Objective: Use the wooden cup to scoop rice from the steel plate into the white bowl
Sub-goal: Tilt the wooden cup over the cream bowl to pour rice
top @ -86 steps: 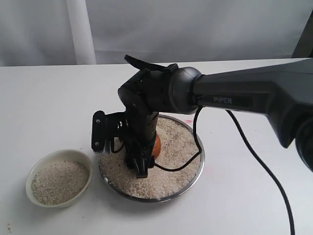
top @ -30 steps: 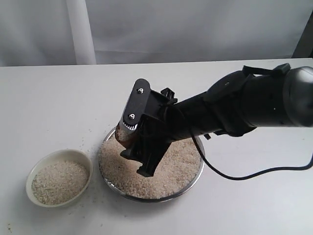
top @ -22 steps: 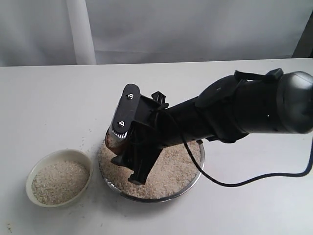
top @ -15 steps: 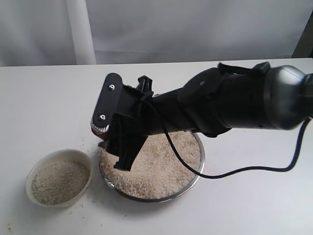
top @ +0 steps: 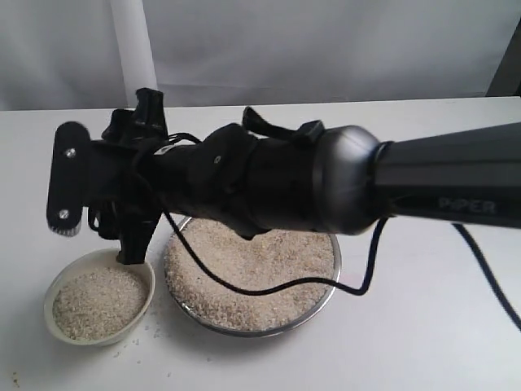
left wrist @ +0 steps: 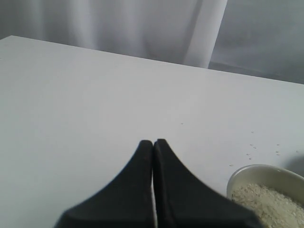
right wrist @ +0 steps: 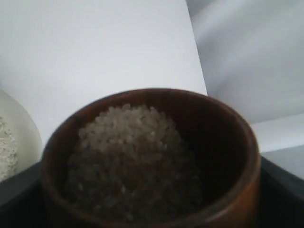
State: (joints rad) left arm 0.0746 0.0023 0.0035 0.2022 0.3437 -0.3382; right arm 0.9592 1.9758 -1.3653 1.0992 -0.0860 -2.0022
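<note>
The steel plate (top: 330, 285) holds a wide bed of rice (top: 252, 273) mid-table. To its left stands the white bowl (top: 98, 338), partly filled with rice (top: 98, 301). My right gripper (top: 95, 243) reaches across and hangs just above the bowl's far rim. In the right wrist view it is shut on the wooden cup (right wrist: 228, 190), held tipped, with the rice (right wrist: 128, 156) inside slumped to one side. The arm hides the cup in the exterior view. My left gripper (left wrist: 153, 143) is shut and empty over bare table, with the white bowl (left wrist: 266, 178) beside it.
The right arm's thick black body (top: 309, 183) spans above the plate. Its cable (top: 269, 287) loops down over the rice. Stray grains (top: 151, 330) lie on the table between bowl and plate. A white curtain hangs behind the table.
The right gripper has lifted the cup out of the plate's rice and swung left, from over the plate to above the white bowl.
</note>
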